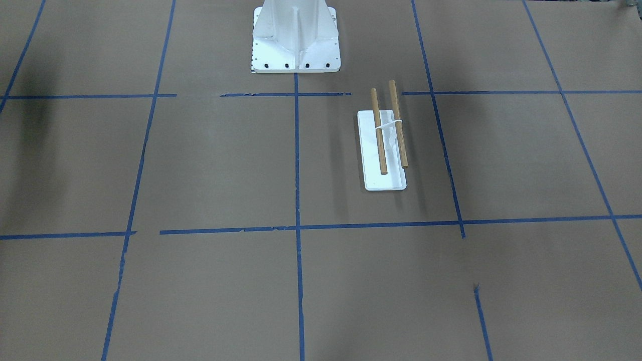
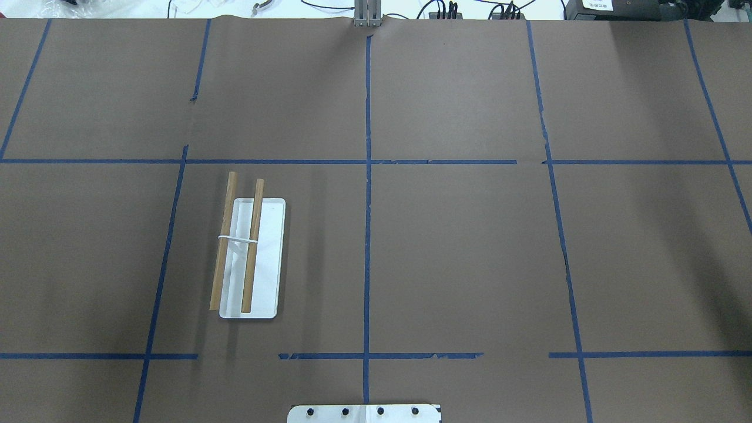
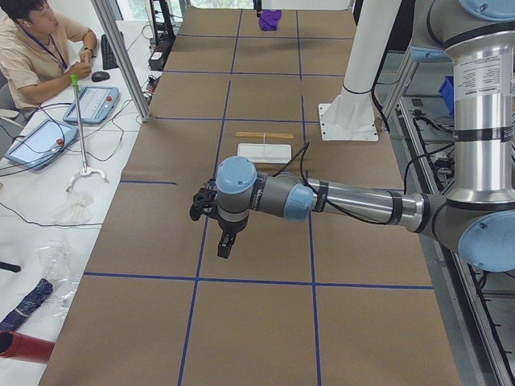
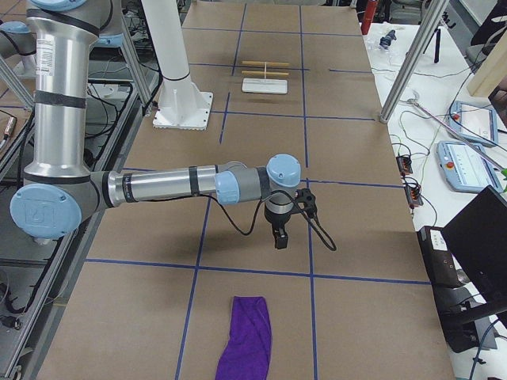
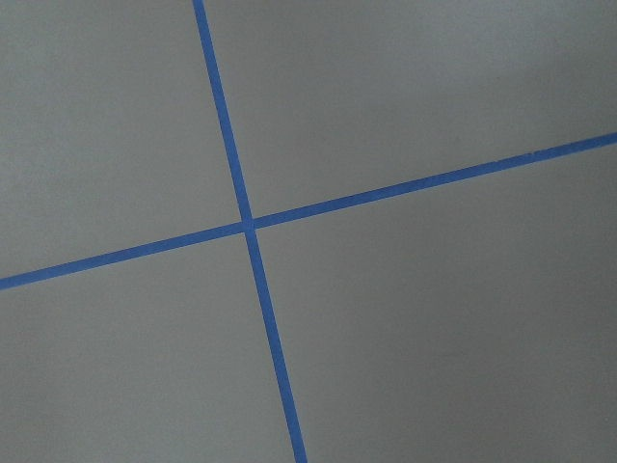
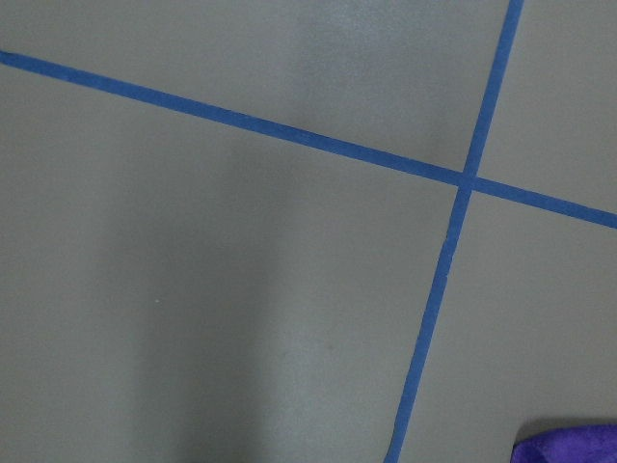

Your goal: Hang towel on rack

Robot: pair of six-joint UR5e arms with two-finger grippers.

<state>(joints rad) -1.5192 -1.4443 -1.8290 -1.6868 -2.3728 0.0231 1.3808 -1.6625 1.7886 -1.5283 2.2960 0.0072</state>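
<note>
**Towel flat on the tabletop, well apart from the rack; both arms hang above the paper**

The rack (image 2: 251, 258) stands at about 9 o'clock from the middle of the tabletop (image 2: 470, 264) in the overhead view. Its two wooden rods run from 12 to 6 o'clock above the white base, and a thin white support crosses them midway. Nothing hangs on the rods.

The towel (image 4: 247, 336) lies flat on the brown paper at the tabletop's end on the robot's right, at 6 o'clock in the right-side view, well apart from the rack (image 4: 264, 79) up at 12 o'clock. A purple corner of it (image 6: 569, 446) shows at 5 o'clock in the right wrist view, beside a crossing of the blue tape lines (image 6: 465, 179).

The right end effector (image 4: 279, 235) points down above the paper, with the towel at 6 to 7 o'clock from it and nothing in its grip. The left end effector (image 3: 226, 244) also points down, near the other end of the tabletop. Only the side views show either one, so I cannot tell whether they are wide or narrow.

The white pedestal (image 1: 296, 35) stands at 12 o'clock in the front-facing view
</note>
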